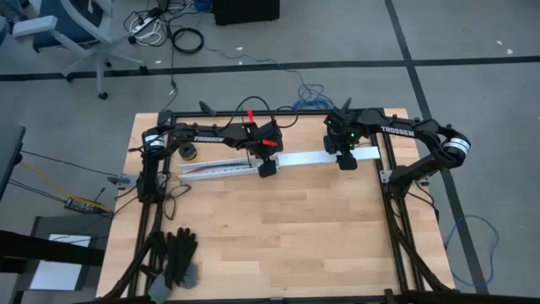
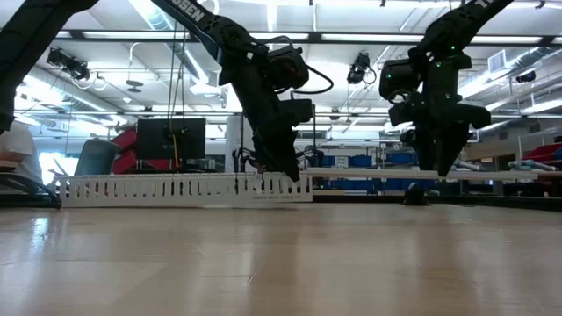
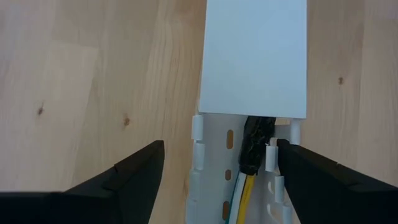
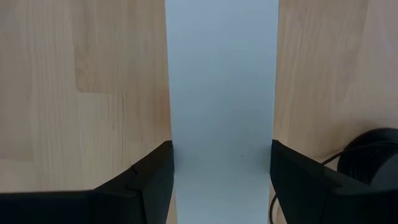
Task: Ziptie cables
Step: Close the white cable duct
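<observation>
The cables lie inside the slotted channel, partly under its white cover. Left pincer straddles the channel, open; right pincer grips the cover. Likely next: slide the cover clear.

Counted on the tabletop: one slotted channel, one flat white cover, one tape roll, two hands, one pair of black gloves.

A wooden table carries a white slotted channel and black gloves.
</observation>
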Controlling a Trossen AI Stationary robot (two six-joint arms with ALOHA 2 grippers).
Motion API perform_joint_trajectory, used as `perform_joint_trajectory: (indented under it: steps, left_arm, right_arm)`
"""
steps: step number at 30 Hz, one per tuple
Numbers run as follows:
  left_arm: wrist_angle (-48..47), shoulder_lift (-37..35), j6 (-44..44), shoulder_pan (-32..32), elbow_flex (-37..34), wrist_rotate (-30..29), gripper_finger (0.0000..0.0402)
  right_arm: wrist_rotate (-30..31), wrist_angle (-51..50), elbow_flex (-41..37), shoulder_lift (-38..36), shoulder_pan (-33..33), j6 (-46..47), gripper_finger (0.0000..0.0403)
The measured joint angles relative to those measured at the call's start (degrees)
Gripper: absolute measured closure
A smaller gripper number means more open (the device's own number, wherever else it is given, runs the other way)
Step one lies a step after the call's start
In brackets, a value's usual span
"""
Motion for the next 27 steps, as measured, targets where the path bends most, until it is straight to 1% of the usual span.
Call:
perform_joint_trajectory:
  steps: [14, 20, 27]
  left_arm:
    - [-0.1, 0.0, -0.6, -0.1, -0.5, -0.2, 0.0117]
    - [-0.1, -0.1, -1.0, -0.2, -0.5, 0.0, 0.0117]
    - [1.6, -0.2, -1.5, -0.2, -0.4, 0.4, 0.0117]
  right_arm:
    - [-0.5, 0.3, 0.0, 0.0, 0.1, 1.5, 0.0178]
    - [-0.4, 1.8, 0.0, 0.0, 0.0, 3.5, 0.0160]
    - [-3.9, 2.7, 0.1, 0.0, 0.2, 4.8, 0.0141]
